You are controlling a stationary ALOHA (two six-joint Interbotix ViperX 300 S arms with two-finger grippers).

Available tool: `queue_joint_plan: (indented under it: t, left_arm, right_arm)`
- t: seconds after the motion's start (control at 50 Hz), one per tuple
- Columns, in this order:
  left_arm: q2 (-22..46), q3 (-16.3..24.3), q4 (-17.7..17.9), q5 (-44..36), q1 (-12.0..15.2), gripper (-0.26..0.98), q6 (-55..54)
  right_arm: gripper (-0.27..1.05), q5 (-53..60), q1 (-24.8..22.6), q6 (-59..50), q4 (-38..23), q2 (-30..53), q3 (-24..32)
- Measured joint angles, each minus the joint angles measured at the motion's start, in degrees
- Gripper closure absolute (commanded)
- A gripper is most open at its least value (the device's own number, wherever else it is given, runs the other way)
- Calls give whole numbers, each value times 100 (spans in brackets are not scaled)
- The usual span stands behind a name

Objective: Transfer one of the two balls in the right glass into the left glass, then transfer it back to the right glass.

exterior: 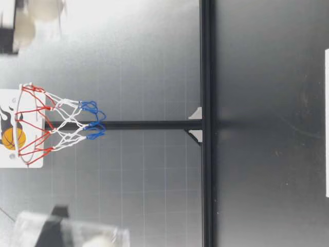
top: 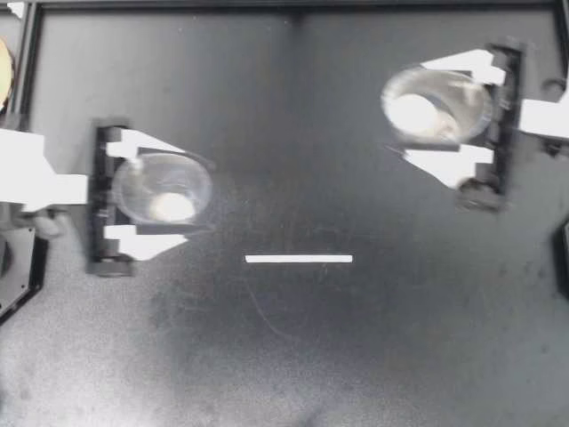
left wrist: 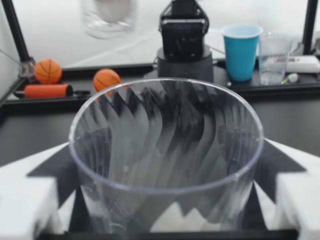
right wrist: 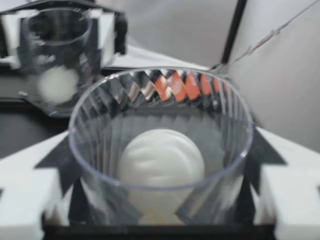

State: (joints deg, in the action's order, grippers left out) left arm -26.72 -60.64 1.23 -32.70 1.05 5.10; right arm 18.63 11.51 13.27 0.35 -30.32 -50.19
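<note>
My left gripper is shut on a clear ribbed glass with one white ball in it. My right gripper is shut on the other clear glass, which has two white balls inside. The right wrist view shows one ball resting on the other in that glass, and the left glass with its ball ahead. In the left wrist view the held glass fills the space between the fingers; its ball is not clear there. In the low view the right glass is above the table.
A white tape strip lies mid-table. A toy basketball hoop hangs on a black rail behind the table. A blue cup, a clear cup and two small orange balls sit beyond the far edge.
</note>
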Motion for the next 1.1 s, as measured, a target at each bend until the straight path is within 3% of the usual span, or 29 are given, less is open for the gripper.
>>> queue_joint_plan:
  t: [0.52,0.86,1.1]
  left_arm:
    - [1854,1178,0,-343,0,5,-105]
    - [2083,1459,0,-343,-9,5,-141]
    - [2188,1573,0,-343,0,5,-141]
  right_arm:
    - [31,105,88,2197,-9,1626,1362]
    - [31,369,88,3604,-9,1960,1679]
    - [31,589,88,3841,-18,2118,1793]
